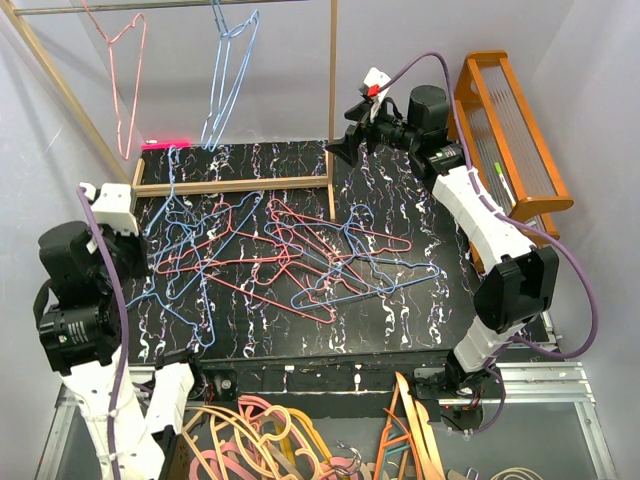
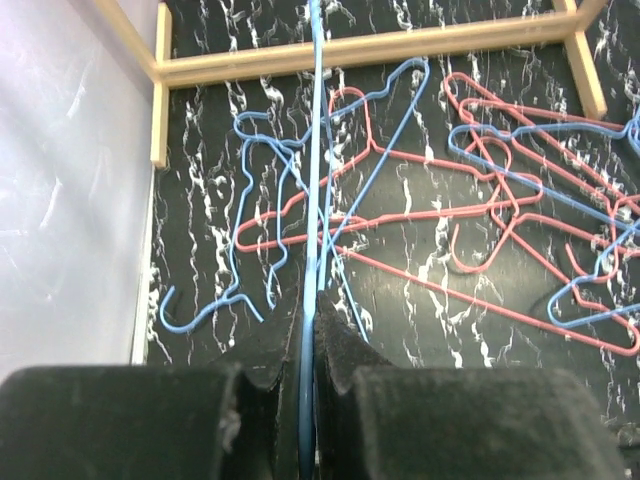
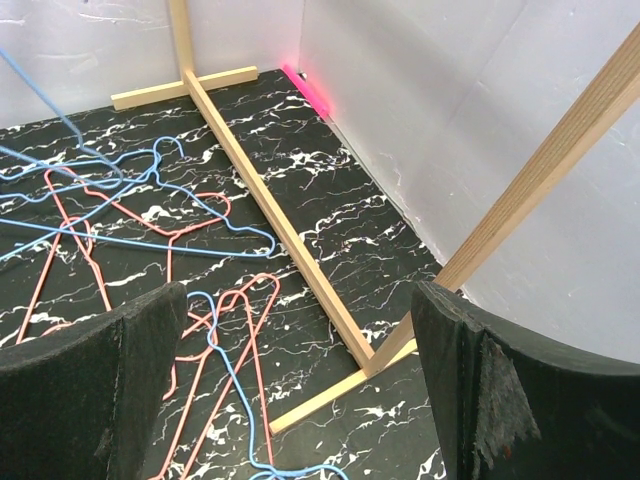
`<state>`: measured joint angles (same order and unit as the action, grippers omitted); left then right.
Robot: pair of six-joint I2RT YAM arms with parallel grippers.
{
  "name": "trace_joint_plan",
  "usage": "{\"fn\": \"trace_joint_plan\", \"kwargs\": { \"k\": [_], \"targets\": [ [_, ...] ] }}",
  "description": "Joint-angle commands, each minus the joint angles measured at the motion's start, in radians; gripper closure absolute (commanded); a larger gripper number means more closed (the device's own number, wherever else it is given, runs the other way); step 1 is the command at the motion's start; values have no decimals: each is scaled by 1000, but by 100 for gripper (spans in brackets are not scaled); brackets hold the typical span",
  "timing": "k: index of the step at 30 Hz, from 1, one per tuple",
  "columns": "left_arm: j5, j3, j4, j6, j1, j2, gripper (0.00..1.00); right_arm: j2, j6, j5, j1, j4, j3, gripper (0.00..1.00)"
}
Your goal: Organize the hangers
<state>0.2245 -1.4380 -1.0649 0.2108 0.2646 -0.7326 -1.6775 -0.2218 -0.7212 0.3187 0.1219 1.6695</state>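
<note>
While the left gripper (image 2: 308, 300), by the table's (image 1: 420, 330) left side, has its fingers (image 2: 265, 345) pressed together on the wire of a light blue hanger (image 2: 316, 140), the other hangers (image 1: 300, 255), pink-red and blue, lie tangled across the black marbled top. Three more hang on the wooden rack (image 1: 332, 100) behind. At right, the right gripper (image 3: 300, 330) hovers near the rack's foot, fingers (image 3: 90, 390) spread wide, empty.

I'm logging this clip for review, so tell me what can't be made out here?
Left wrist view: the light blue wire hanger in the left gripper runs past the top edge, hook unseen.
Top view: tangled pink-red and blue wire hangers, layering too fine to tell.
</note>
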Motion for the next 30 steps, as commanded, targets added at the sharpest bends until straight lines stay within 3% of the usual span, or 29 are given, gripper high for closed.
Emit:
{"fn": "trace_joint_plan", "kwargs": {
  "k": [1, 18, 25, 30],
  "targets": [
    [-6, -113, 135, -51, 7, -94, 100, 71, -6, 14, 2, -69, -16, 2],
    [22, -736, 113, -42, 31, -402, 100, 67, -50, 31, 1, -53, -29, 2],
    [61, -770, 280, -53, 39, -481, 100, 52, -32, 18, 2, -55, -13, 2],
    [127, -629, 510, -43, 38, -450, 100, 73, -19, 4, 2, -79, -48, 1]
  ]
}}
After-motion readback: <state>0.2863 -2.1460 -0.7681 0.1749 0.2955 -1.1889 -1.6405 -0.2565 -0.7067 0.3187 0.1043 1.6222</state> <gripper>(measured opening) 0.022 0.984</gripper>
